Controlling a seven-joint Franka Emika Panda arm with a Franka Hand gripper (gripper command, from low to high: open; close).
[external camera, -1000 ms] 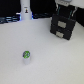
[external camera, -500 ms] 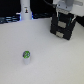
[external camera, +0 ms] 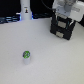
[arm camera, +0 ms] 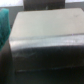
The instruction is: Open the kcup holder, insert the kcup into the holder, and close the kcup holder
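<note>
2 risks: the gripper [external camera: 64, 14], its opening impossible to tell, hovers over the kcup holder [external camera: 62, 30]; misjudged, it shoves the holder instead of opening it, while the kcup [external camera: 26, 58] waits well apart.

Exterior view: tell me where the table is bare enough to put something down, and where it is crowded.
Bare table spans the wide stretch between the kcup and the kcup holder, plus the whole near edge toward the exterior view's right. It is crowded at the holder, where the gripper hangs over its top, and along the far edge by the white robot base.
</note>
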